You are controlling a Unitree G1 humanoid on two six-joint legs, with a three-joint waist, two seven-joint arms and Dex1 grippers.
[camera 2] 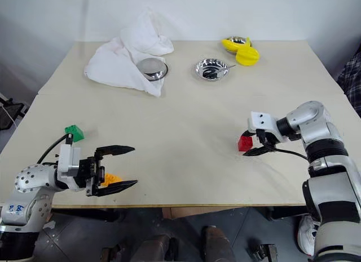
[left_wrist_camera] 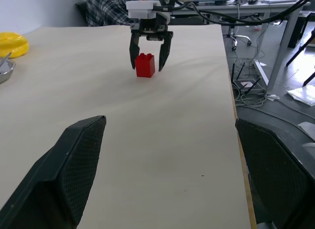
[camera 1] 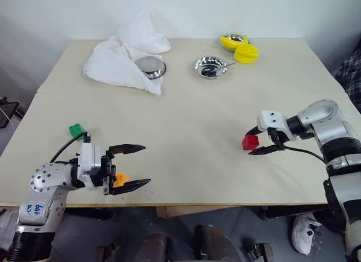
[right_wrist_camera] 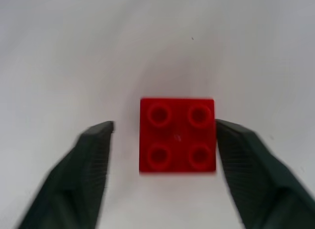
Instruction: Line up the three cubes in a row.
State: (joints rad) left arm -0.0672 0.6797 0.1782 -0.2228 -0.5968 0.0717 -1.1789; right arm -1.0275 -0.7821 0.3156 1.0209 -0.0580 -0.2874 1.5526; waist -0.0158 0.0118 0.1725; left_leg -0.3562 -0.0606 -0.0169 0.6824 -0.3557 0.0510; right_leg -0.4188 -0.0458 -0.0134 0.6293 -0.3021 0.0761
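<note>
The red cube (camera 1: pixel 250 142) sits on the table at the right, studs up. My right gripper (left_wrist_camera: pixel 146 67) is open astride it, one finger on each side with small gaps. The green cube (camera 1: pixel 77 129) lies near the table's left edge. The orange-yellow cube (camera 1: pixel 119 179) rests near the front edge, partly hidden behind my left gripper (camera 1: pixel 146 164). That gripper is open and points to the right with nothing between its fingers. The three cubes are spread far apart.
At the back, a white cloth (camera 1: pixel 127 56) lies partly under a steel bowl (camera 1: pixel 150 66). A second steel bowl (camera 1: pixel 211 66) and yellow toys (camera 1: pixel 240 48) stand to its right. The table's front edge (camera 1: pixel 197 204) runs just below my left gripper.
</note>
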